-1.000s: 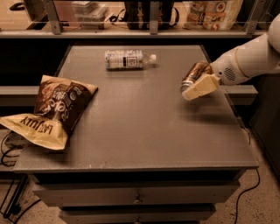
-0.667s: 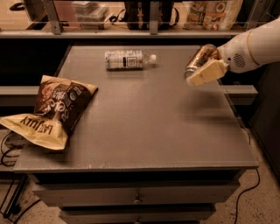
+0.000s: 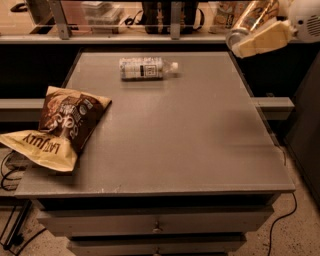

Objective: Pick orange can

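1. Gripper at top right, well above the table, clamped on the can.
2. Can tilted, off the surface, far from the bottle and bag.
3. Pick looks complete.

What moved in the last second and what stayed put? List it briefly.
The gripper, shut on the small orange-and-gold aluminium can, lifted it higher above the grey table, toward the view's top right. The clear plastic bottle and the brown-and-yellow chip bag stayed put.
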